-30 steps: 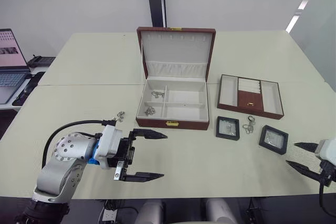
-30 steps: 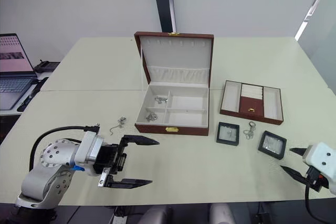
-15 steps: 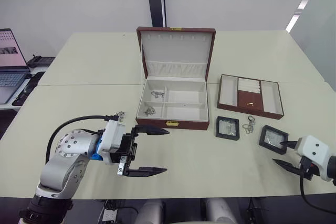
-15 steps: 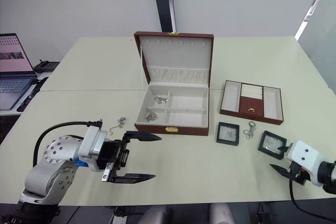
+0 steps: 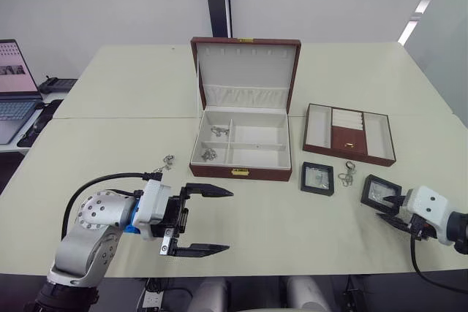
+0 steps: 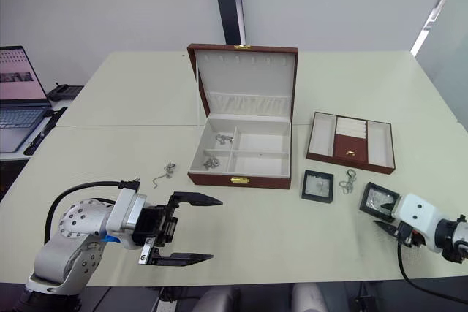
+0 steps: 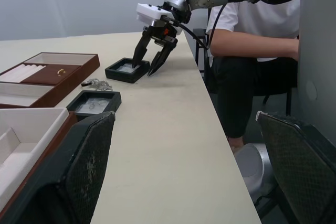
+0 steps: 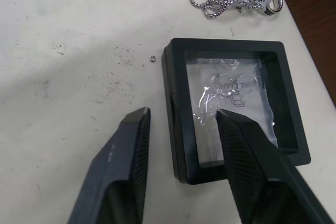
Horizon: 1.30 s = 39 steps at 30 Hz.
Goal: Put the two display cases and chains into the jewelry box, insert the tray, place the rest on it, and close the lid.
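Right gripper (image 8: pixel 181 169), jaws spread, straddles the near frame edge of the outer display case (image 8: pixel 236 106); next: clench, lift toward the jewelry box (image 5: pixel 241 144). Left gripper (image 5: pixel 212 221) hovers with jaws released.

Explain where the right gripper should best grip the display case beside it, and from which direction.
Grip the display case by its raised black frame, probably across one side wall, coming down from above. It lies flat on the table, and its window looks thin and flexible. The right gripper already straddles the frame's near edge with its fingers open.
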{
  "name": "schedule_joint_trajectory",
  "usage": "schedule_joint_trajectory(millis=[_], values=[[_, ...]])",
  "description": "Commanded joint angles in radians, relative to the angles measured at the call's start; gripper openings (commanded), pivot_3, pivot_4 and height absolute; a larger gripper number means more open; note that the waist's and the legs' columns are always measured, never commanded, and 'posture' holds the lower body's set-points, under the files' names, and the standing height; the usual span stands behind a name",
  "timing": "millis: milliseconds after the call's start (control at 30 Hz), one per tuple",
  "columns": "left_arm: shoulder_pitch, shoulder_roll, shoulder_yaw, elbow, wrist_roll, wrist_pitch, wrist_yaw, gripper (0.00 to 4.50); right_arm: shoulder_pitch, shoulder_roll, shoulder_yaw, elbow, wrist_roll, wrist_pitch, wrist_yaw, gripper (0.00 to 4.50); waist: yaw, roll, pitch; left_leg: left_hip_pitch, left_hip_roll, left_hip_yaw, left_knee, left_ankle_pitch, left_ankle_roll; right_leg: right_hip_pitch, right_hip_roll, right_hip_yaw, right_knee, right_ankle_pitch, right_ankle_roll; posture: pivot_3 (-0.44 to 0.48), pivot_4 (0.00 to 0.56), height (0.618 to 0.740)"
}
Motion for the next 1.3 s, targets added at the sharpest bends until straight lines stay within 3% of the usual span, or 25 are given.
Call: schedule_joint_trajectory(millis=[33,200,433,733,867,1033,1300], values=[[0.001,0.007,0.010,0.006,-0.001,-0.017,-0.007,4.50,-0.009,-0.007,0.010,0.006,0.001,-0.017,-0.008,1.09,0.000,0.000,0.000,0.000,0.000,0.000,0.000,0.000,0.000,0.000,0.000,0.000,0.000,0.000,0.000,0.000,0.150,0.740],[0.001,0.008,0.011,0.017,0.000,-0.024,-0.015,4.50,-0.015,-0.012,0.010,0.005,0.009,-0.017,-0.009,0.01,0.000,0.000,0.000,0.000,0.000,0.000,0.000,0.000,0.000,0.000,0.000,0.000,0.000,0.000,0.000,0.000,0.150,0.740],[0.003,0.011,0.022,0.024,-0.004,-0.016,-0.006,4.50,0.010,-0.067,-0.040,-0.094,0.099,0.079,0.073,0.01,0.000,0.000,0.000,0.000,0.000,0.000,0.000,0.000,0.000,0.000,0.000,0.000,0.000,0.000,0.000,0.000,0.150,0.740],[0.041,0.017,0.074,-0.011,-0.032,0.045,0.083,4.50,-0.022,-0.240,-0.135,-0.326,0.282,0.421,0.192,0.01,0.000,0.000,0.001,0.000,0.000,-0.001,0.000,0.000,0.000,0.000,0.000,-0.001,-0.001,0.000,0.000,0.000,0.150,0.740],[0.047,0.018,0.107,-0.020,-0.035,0.075,0.141,4.50,-0.203,-0.304,-0.090,-0.403,0.409,0.568,0.166,0.01,-0.002,0.001,0.002,0.000,0.001,-0.001,0.000,0.000,0.000,0.000,0.000,-0.001,0.000,0.000,0.000,0.000,0.150,0.740],[0.039,0.007,0.148,-0.016,-0.023,0.123,0.255,4.50,-0.520,-0.318,0.064,-0.426,0.527,0.719,0.099,0.01,0.000,-0.001,0.003,-0.002,0.001,-0.003,0.000,0.000,0.000,-0.001,0.000,-0.002,-0.002,0.000,0.000,0.000,0.150,0.740],[0.056,0.005,0.178,-0.064,-0.011,0.214,0.425,4.50,-1.005,-0.177,0.414,-0.291,0.468,0.822,0.066,0.01,-0.001,-0.001,0.004,-0.009,0.001,-0.005,0.000,0.001,-0.003,-0.004,0.000,-0.004,-0.009,0.003,0.001,0.000,0.150,0.740]])
